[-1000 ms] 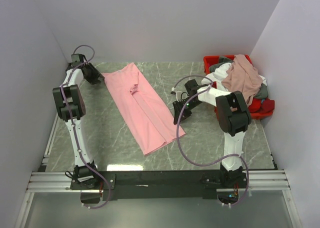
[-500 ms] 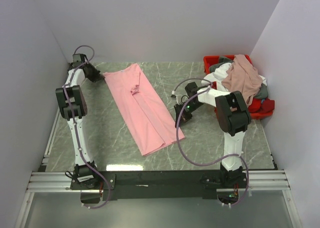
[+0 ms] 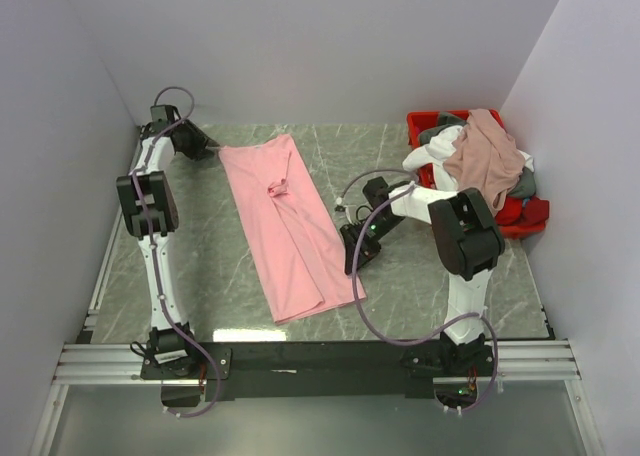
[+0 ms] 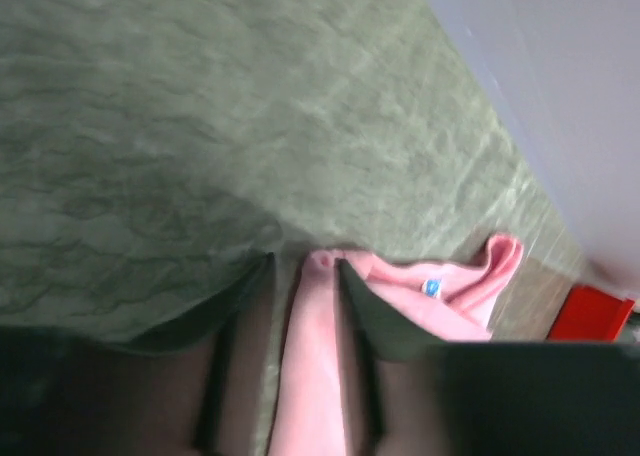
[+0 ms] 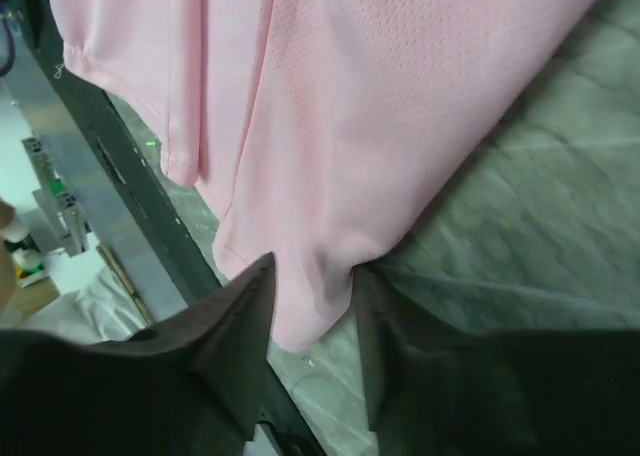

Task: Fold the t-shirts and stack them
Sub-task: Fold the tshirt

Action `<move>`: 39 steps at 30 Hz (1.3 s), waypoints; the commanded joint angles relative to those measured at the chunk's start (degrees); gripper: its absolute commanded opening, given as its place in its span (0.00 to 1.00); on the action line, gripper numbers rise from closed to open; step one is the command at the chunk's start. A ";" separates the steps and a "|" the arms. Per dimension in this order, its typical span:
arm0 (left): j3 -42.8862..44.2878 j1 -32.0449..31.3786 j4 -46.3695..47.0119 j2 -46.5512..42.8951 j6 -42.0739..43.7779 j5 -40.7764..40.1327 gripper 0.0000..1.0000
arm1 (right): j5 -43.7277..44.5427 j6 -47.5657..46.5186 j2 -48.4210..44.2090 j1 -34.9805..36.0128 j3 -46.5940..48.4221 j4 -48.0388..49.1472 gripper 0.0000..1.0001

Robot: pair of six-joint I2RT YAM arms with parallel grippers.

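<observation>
A light pink t-shirt (image 3: pixel 285 226) lies folded into a long strip on the marble table, running from the far left toward the near middle. My left gripper (image 3: pixel 212 151) is at its far left corner, opening around the cloth; in the left wrist view the pink shirt (image 4: pixel 450 286) runs between the gripper's (image 4: pixel 305 266) fingers. My right gripper (image 3: pixel 352 266) is at the strip's near right corner, and the right wrist view shows the pink hem (image 5: pixel 350 96) loose inside the opening gripper (image 5: pixel 315 276). More t-shirts are heaped at the far right: dusty rose (image 3: pixel 485 161), white (image 3: pixel 425 156), grey (image 3: pixel 440 131), red (image 3: pixel 530 213).
The heap spills over a red plastic bin (image 3: pixel 415 126) in the far right corner, also in the left wrist view as the bin (image 4: pixel 590 316). Grey walls close in the left, back and right. A black rail (image 3: pixel 320 356) runs along the near edge.
Both grippers have dragged the pink shirt: its far end shifted right, its near end swung left, so the strip lies straighter. The left gripper moved up toward the back wall.
</observation>
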 commanded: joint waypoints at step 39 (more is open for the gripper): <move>-95.29 -83.34 6.91 -99.51 56.79 -36.28 0.84 | -5.36 -62.67 -45.71 -3.47 -19.80 0.24 0.80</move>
